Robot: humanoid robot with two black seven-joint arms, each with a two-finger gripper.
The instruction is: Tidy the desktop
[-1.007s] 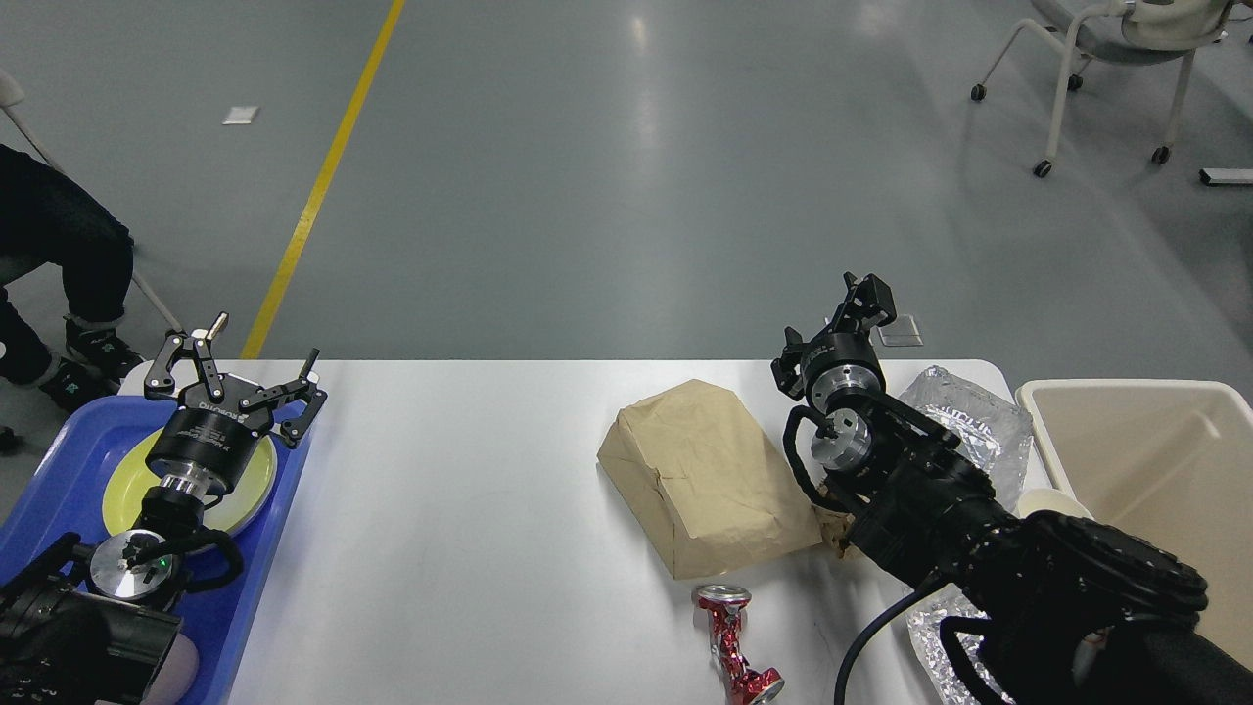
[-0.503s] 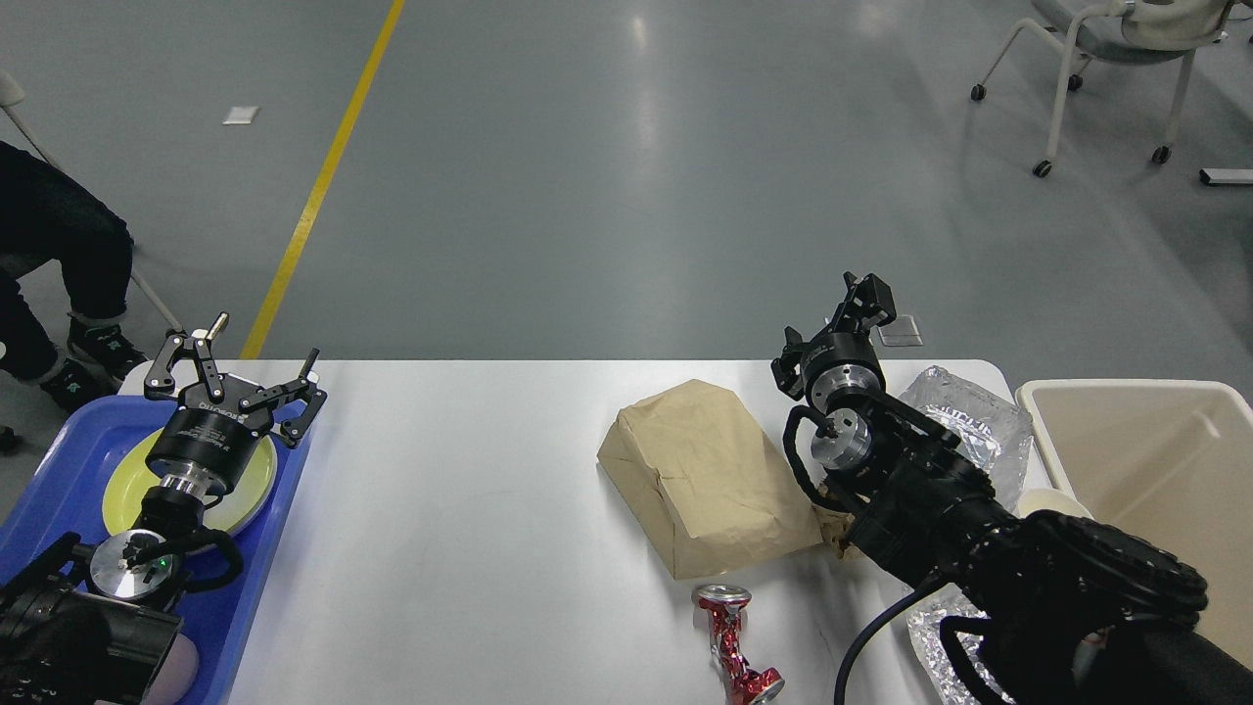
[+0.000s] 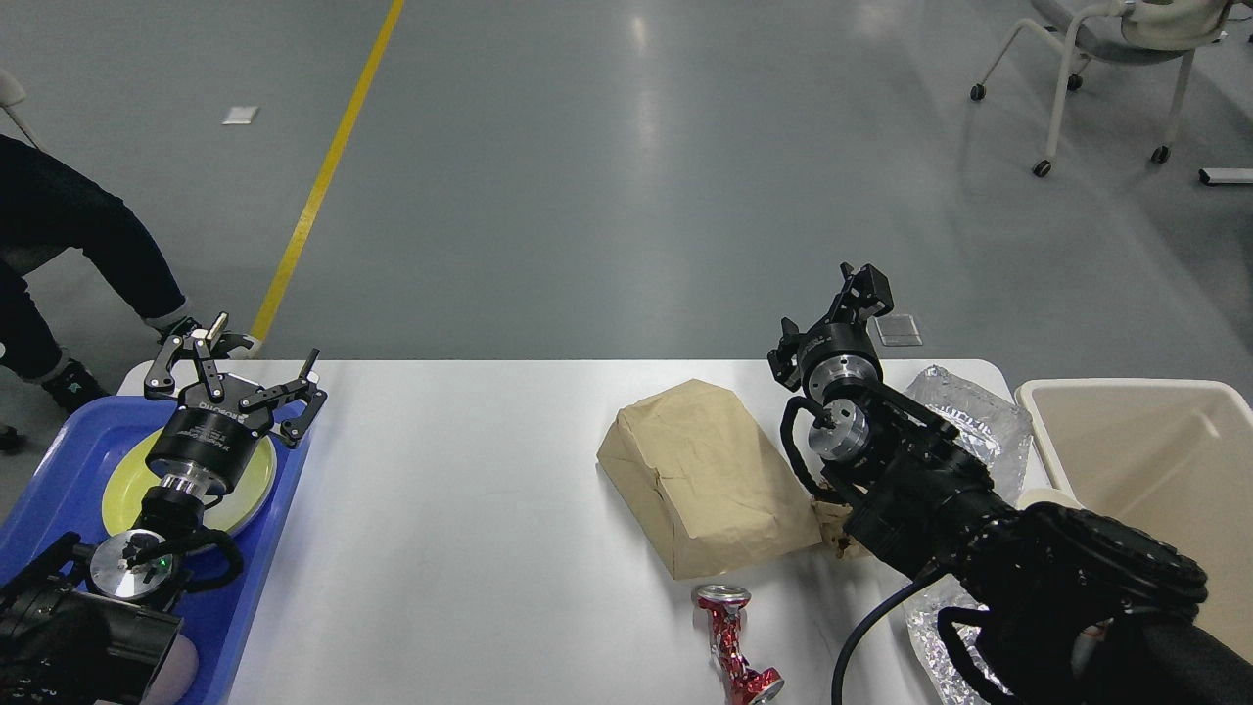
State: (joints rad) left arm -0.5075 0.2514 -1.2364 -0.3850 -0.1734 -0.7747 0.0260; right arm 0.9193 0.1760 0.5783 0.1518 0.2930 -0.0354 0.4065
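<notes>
Among the litter on the large white desktop [image 3: 470, 509] are a crumpled brown paper bag [image 3: 700, 475] and, nearer me, a crushed red can [image 3: 729, 641]. Both sit just left of the right gripper [image 3: 854, 294], whose jaw state I cannot tell; the left gripper [image 3: 230, 367], jaws spread empty, hovers well apart over the blue plastic tray [image 3: 59, 470].

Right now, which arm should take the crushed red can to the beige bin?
Right. The can lies right of centre, near the right arm, and the bin is on that side too. The left gripper hangs open over the blue tray, far across the desktop.
</notes>
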